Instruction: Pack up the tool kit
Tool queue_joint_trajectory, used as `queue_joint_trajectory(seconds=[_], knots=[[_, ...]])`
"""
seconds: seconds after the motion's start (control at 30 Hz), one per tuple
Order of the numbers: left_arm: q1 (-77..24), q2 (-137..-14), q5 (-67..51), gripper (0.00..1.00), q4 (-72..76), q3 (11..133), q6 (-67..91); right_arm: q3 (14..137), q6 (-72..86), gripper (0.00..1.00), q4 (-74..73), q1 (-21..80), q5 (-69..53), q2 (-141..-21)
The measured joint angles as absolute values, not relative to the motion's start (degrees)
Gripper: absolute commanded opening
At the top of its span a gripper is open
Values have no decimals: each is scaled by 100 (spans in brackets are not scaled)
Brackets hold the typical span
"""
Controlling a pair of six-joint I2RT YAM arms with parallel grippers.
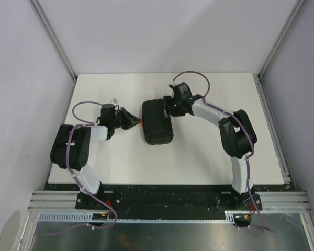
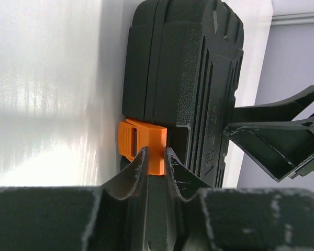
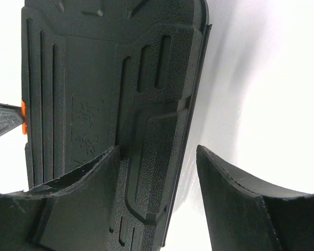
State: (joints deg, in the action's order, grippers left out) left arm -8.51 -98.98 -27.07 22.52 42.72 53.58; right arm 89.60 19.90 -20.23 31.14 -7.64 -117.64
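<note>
The black case point(image 1: 157, 124) lies shut on the white table point(image 1: 209, 157), a little above the centre of the top view, its long side running up and down the frame. Both arms reach in on it, one from each side.

My left tool point(image 1: 135, 123) comes at the case from the left of the frame, level with the orange latch point(image 2: 138, 141) on the case's left edge. In the left wrist view the two fingertips point(image 2: 141, 159) stand close together, with only a narrow gap between them, and the near end of the latch fills that gap. The tips look to be in contact with it, but I cannot tell from here whether they actually pinch it (the left tip partly overlaps the latch).

My right tool point(image 1: 171, 109) sits at the upper right corner of the case in the top view. In its wrist view the jaws stand wide apart and hold nothing. One finger point(image 3: 78, 180) lies over the ribbed lid at lower left of the frame, the other over bare table at lower right, and the case's right edge runs between them.
</note>
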Motion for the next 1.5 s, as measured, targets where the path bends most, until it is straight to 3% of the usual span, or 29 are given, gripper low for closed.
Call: queue_joint_trajectory(seconds=[0.2,0.37,0.5,0.9,1.13,1.33,1.5], knots=[[-851,-10025,-2821,19,2517,4276,5378,8960,1992,63,-2001,3092,-762,-11767],[-864,-10092,-2888,38,2681,4270,5400,8960,1994,63,-1988,3087,-773,-11775],[-930,-10130,-2912,43,2751,4219,5395,8960,1994,63,-1986,3087,-788,-11775],[-926,-10110,-2919,40,2998,4099,5402,8960,2049,63,-1986,3087,-797,-11780],[-930,-10071,-2906,29,3223,3979,5413,8960,2053,62,-1986,3087,-799,-11784],[-932,-10071,-2976,52,3485,3865,5502,8960,2053,62,-1986,3087,-799,-11784],[-941,-10071,-3083,63,3730,3846,5605,8960,2053,62,-1986,3072,-801,-11784]])
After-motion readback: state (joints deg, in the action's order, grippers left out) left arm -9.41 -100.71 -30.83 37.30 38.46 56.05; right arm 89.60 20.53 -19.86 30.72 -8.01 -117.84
